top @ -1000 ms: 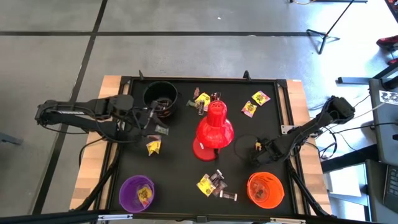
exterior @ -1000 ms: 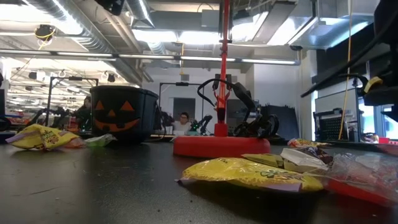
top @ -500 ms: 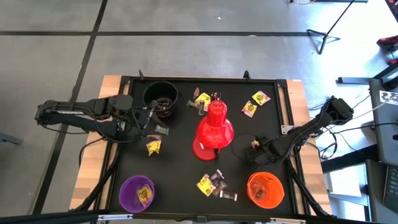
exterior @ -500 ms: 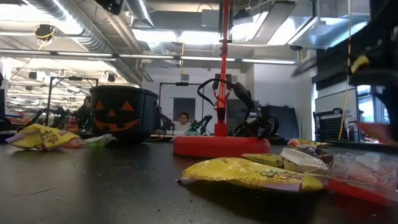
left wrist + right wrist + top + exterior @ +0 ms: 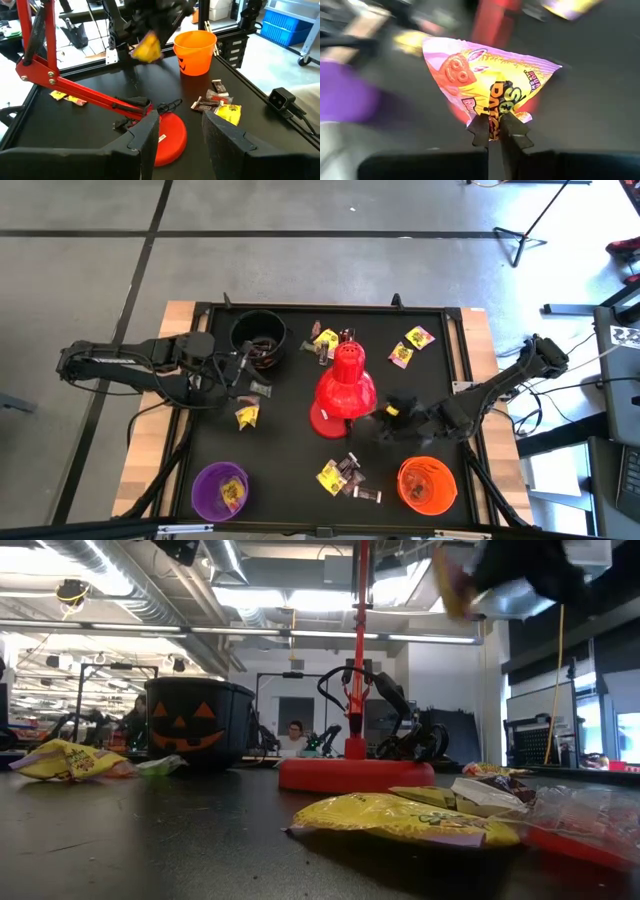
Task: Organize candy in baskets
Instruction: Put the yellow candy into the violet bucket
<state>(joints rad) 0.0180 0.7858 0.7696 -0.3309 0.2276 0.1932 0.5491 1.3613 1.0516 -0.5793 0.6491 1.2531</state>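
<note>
My right gripper (image 5: pixel 494 132) is shut on a yellow candy packet with pink marks (image 5: pixel 485 75), held in the air beside the red lamp's base (image 5: pixel 330 420); in the high view this gripper (image 5: pixel 392 412) is right of the lamp. My left gripper (image 5: pixel 180 135) stands open with nothing between its fingers, above the table near the black basket (image 5: pixel 257 337). The purple basket (image 5: pixel 220 490) holds a yellow packet. The orange basket (image 5: pixel 427 485) stands at the near right. Loose candy (image 5: pixel 340 477) lies flat on the table. My right gripper pinches one narrow end of the yellow packet (image 5: pixel 493 119) between its two fingertips. The rest of the packet fans out beyond the fingers. It is lifted clear of the table, as the low view shows with the packet (image 5: pixel 447 585) high up.
The red desk lamp (image 5: pixel 345 385) stands mid-table, its arm (image 5: pixel 80 90) slanting across the left wrist view. Yellow packets lie at the far side (image 5: pixel 325 338), (image 5: pixel 412 345) and at the left (image 5: pixel 246 416). A raised black rim (image 5: pixel 465 360) borders the table.
My right gripper has risen well above the table with the yellow packet, which is now lifted clear. It has also shifted toward the lamp's base and turned as it rose. My left gripper has kept still.
</note>
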